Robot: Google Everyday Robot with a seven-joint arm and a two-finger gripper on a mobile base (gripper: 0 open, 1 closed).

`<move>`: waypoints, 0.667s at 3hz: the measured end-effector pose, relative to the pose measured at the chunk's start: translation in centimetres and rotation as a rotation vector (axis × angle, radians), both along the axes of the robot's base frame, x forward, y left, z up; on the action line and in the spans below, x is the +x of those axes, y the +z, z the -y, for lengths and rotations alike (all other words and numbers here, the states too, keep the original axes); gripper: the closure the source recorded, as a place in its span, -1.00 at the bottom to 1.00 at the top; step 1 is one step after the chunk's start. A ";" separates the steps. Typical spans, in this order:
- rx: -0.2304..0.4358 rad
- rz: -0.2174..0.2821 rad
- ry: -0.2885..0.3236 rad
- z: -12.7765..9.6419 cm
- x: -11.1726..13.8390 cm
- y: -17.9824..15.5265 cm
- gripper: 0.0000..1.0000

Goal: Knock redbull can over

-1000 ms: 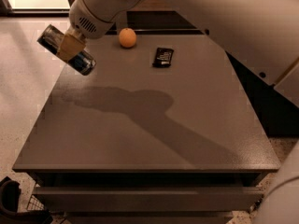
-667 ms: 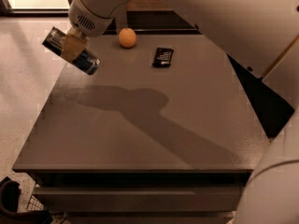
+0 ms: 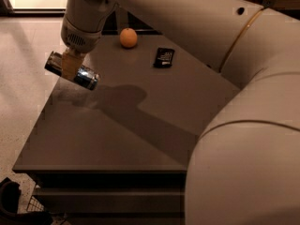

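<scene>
Well, in the one camera view, the claw (image 3: 70, 68) hangs below and to the left of the orange (image 3: 128, 37), over the left edge of the desk (image 3: 117, 139). Its tan fingers (image 3: 70, 65) are closed around the middle of the redbull can (image 3: 87, 77). The can is held off the surface and lies almost on its side, with its blue end lower and nearer the orange. A flat black bar (image 3: 164, 57) lies on the desk, right of the orange and apart from it. The pale arm (image 3: 197, 22) stretches across above the orange.
</scene>
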State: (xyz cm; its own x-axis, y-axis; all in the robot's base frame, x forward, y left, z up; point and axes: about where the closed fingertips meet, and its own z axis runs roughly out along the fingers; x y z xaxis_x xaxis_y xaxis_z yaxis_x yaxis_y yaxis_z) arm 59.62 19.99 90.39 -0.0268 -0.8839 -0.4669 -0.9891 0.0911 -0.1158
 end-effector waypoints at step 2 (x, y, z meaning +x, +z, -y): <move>-0.131 -0.074 0.022 -1.3 -0.4 -4.2 1.00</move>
